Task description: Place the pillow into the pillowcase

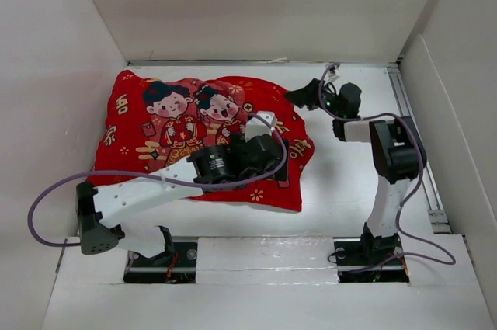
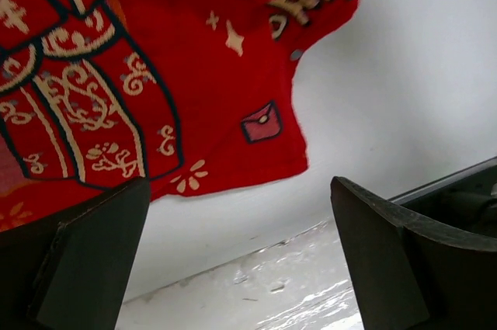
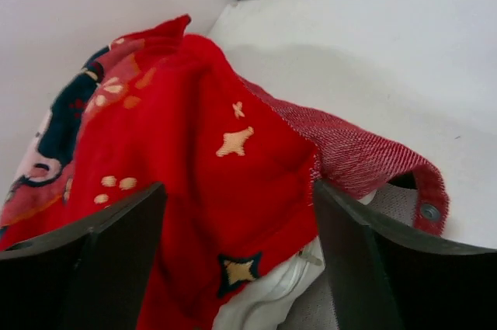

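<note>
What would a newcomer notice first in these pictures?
The bright red fabric pillowcase printed with two cartoon figures lies bulging on the left of the white table. From the right wrist view, the plain white soft pillow peeks out of its open end.

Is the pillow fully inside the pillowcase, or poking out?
Mostly in: the pillowcase bulges full, but white pillow shows at its open mouth in the right wrist view.
</note>
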`<action>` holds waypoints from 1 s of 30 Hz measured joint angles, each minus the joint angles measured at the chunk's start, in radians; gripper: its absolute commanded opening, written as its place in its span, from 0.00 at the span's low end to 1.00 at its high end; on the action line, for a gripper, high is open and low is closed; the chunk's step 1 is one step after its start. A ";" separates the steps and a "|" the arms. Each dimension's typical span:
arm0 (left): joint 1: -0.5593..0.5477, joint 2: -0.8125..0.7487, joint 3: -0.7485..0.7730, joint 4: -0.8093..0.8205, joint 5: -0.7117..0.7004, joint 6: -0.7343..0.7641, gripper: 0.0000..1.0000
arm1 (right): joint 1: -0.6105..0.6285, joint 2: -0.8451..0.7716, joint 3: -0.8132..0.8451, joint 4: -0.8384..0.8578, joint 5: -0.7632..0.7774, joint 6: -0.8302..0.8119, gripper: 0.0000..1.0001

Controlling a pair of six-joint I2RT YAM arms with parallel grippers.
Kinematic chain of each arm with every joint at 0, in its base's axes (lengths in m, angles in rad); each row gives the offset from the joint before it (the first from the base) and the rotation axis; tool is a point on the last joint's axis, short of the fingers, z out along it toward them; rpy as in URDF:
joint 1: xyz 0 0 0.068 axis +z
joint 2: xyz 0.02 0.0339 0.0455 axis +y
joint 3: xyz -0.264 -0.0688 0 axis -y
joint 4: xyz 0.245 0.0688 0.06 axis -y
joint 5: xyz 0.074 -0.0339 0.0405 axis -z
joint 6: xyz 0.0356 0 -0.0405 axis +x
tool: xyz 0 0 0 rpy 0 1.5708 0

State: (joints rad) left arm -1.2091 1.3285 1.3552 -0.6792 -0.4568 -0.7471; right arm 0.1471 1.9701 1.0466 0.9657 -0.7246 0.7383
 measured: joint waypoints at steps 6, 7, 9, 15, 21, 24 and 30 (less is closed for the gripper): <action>-0.003 0.028 -0.102 0.022 0.009 0.000 1.00 | 0.024 0.109 0.047 0.008 -0.035 0.040 0.00; -0.003 0.025 -0.116 0.035 0.010 0.000 1.00 | 0.021 0.108 0.047 0.005 -0.035 0.040 0.00; -0.002 0.018 -0.145 0.064 0.012 -0.001 1.00 | 0.009 0.103 0.052 -0.001 -0.031 0.029 0.00; -0.002 0.003 -0.232 0.117 0.023 -0.003 1.00 | -0.079 0.015 0.060 -0.159 0.077 -0.072 0.00; -0.002 0.002 -0.306 0.154 0.042 -0.010 1.00 | -0.174 -0.097 0.110 -0.347 0.224 -0.189 1.00; -0.002 -0.001 -0.315 0.161 0.047 -0.011 1.00 | -0.165 -0.166 0.038 -0.335 0.209 -0.219 1.00; -0.002 -0.016 -0.315 0.191 0.056 -0.009 1.00 | -0.079 -0.086 -0.078 -0.100 0.039 -0.113 1.00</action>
State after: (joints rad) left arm -1.2114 1.3128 1.0401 -0.4885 -0.4011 -0.7563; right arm 0.0685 1.8839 0.9688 0.8654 -0.6861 0.6254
